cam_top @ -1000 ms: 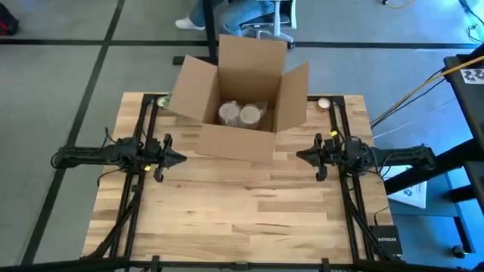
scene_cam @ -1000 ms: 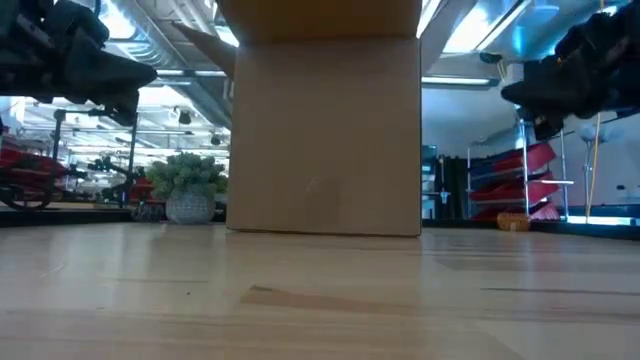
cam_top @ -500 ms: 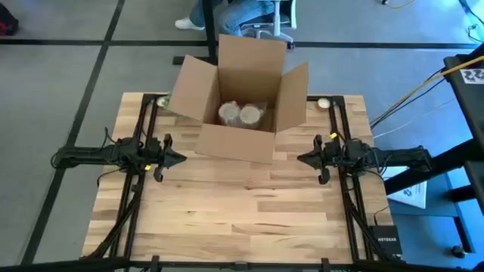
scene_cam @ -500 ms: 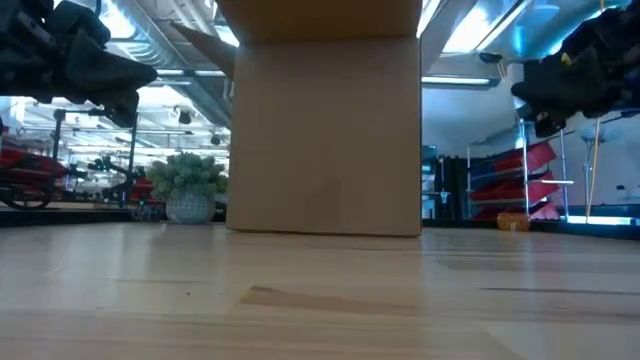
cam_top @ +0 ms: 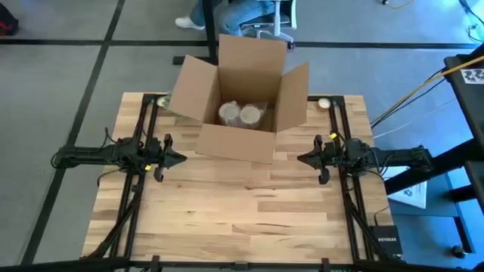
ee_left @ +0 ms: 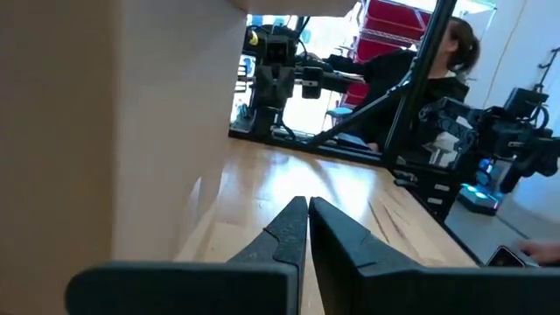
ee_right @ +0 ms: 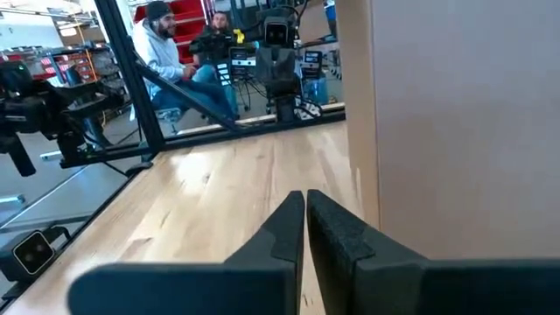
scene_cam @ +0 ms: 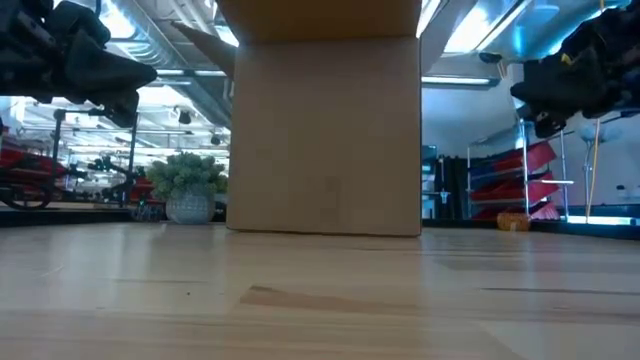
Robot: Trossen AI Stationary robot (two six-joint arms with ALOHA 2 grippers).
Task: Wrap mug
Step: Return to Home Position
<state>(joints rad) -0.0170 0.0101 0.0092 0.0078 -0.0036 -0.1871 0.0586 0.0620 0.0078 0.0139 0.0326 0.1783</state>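
Beside the box [cam_top: 236, 143], right claw [cam_top: 301, 159] has barely shifted.

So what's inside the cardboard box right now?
Two bubble-wrapped bundles sit side by side on the floor of the cardboard box. The wrap hides what they contain, and anything beneath them.

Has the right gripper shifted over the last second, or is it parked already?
Yes, slightly: the right gripper drew back a little from the cardboard box toward its own side of the table, then held steady.
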